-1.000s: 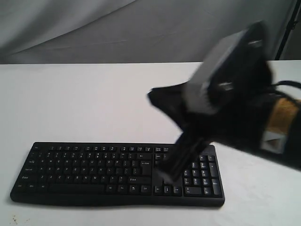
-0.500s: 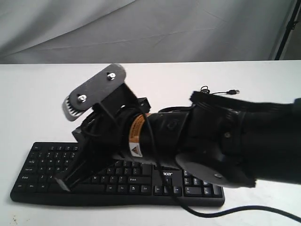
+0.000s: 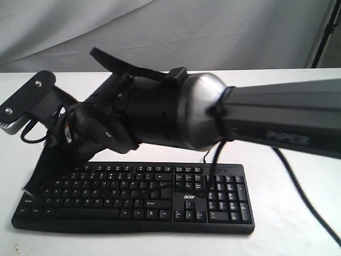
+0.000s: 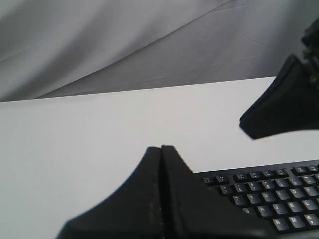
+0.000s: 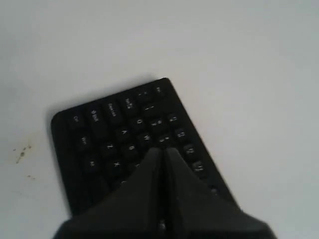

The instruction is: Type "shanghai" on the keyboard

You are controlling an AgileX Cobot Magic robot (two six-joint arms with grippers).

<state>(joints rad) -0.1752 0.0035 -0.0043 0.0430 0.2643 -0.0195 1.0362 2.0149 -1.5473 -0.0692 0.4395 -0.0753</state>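
Note:
The black keyboard (image 3: 133, 198) with white legends and an "acer" logo lies flat near the table's front edge. My right arm reaches across it from the right, and my right gripper (image 3: 33, 185) hangs shut over the keyboard's left end. In the right wrist view the shut right gripper (image 5: 163, 149) points at the left letter keys of the keyboard (image 5: 99, 134), near W and S; whether it touches a key does not show. My left gripper (image 4: 160, 148) is shut on nothing, above bare table beside the keyboard (image 4: 279, 201). The USB cable is hidden.
The white table (image 3: 272, 181) stretches behind the keyboard, with a grey cloth backdrop (image 3: 186, 32) beyond. The right arm's bulky wrist and link (image 3: 176, 112) cover the middle of the scene, and its cable (image 3: 213, 160) hangs over the keys. A black stand (image 3: 326, 32) is at the far right.
The right arm has swung left across the keyboard, from above the number pad to the left end. Its gripper has stayed shut.

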